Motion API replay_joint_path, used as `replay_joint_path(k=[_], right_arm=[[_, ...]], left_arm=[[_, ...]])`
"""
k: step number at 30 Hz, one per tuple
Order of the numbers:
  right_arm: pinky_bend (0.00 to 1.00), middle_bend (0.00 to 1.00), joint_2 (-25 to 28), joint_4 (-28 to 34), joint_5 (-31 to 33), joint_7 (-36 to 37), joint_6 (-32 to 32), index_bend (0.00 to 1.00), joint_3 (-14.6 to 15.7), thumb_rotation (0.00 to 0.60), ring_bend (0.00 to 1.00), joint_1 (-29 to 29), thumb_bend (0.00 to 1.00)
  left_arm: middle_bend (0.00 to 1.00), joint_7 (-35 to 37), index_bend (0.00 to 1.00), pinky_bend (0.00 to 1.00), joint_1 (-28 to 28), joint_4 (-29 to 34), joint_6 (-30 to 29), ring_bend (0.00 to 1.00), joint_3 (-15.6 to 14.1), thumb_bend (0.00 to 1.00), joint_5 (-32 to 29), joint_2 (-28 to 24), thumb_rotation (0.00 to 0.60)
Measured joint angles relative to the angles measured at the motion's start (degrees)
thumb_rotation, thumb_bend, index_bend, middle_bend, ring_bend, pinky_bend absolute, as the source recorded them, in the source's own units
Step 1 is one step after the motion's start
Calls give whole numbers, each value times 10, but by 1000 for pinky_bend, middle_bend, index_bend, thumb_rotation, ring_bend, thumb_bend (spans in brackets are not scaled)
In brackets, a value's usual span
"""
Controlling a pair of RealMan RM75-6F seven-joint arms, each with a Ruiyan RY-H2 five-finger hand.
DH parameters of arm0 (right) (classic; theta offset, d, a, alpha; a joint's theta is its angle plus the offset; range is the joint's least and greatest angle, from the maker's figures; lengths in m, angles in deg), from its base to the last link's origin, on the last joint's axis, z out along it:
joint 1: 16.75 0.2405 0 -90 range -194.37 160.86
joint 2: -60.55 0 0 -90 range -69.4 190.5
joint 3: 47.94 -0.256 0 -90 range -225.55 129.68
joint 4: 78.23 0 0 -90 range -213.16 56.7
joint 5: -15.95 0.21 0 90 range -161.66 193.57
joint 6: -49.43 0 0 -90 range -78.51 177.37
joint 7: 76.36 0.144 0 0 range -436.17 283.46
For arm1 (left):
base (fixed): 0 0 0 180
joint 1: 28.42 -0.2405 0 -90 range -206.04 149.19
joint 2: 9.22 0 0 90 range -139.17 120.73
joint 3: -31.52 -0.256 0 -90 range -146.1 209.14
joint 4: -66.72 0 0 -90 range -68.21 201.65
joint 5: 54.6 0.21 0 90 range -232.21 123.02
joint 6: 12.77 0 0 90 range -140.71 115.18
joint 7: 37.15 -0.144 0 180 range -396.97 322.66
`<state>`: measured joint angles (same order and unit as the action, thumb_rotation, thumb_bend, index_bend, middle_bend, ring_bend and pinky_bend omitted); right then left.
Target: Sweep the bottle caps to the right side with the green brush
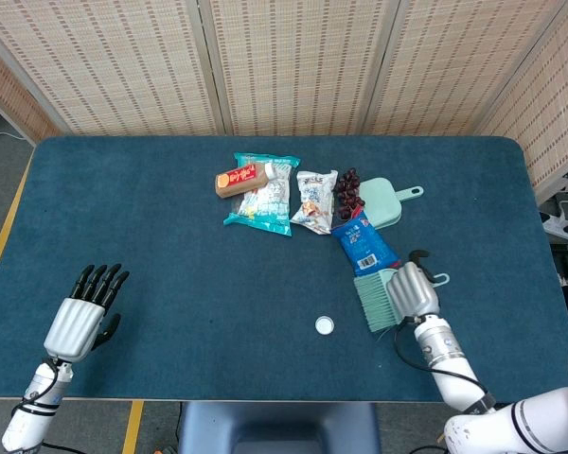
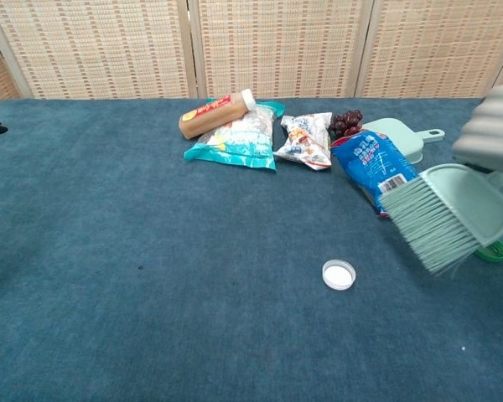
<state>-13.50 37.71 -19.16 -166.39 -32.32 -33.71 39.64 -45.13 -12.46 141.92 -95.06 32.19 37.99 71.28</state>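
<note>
One white bottle cap [image 1: 324,325] [image 2: 339,274] lies on the blue table, near the front middle. The green brush [image 1: 376,300] [image 2: 444,213] is gripped by my right hand [image 1: 412,290] [image 2: 490,134], with the bristles pointing left toward the cap and a short gap between them. In the chest view the brush hangs tilted above the cloth, its bristle tips beside the blue packet [image 2: 377,172]. A small darker green round piece [image 2: 491,249] shows under the brush; I cannot tell what it is. My left hand [image 1: 85,307] rests at the front left with its fingers spread and nothing in it.
A green dustpan [image 1: 385,201] [image 2: 396,136], dark grapes [image 1: 347,189], the blue packet [image 1: 364,246], two snack bags [image 1: 262,196] [image 1: 314,201] and an orange bottle [image 1: 240,180] are clustered at the back middle. The table's right edge [image 1: 549,274] is near the right arm.
</note>
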Motion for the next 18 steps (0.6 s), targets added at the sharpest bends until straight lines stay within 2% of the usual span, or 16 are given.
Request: replay_joint_path(k=[11, 18], right_arm=[[318, 895, -143, -17, 25, -112, 10, 961, -69, 600, 618, 61, 497], [318, 895, -181, -36, 54, -162, -3, 961, -80, 600, 618, 85, 497]], left_arm=[[0, 0, 0, 15, 0, 0, 0, 0, 0, 449, 0, 0, 600], [0, 0, 0, 14, 0, 0, 0, 0, 0, 449, 0, 0, 600]])
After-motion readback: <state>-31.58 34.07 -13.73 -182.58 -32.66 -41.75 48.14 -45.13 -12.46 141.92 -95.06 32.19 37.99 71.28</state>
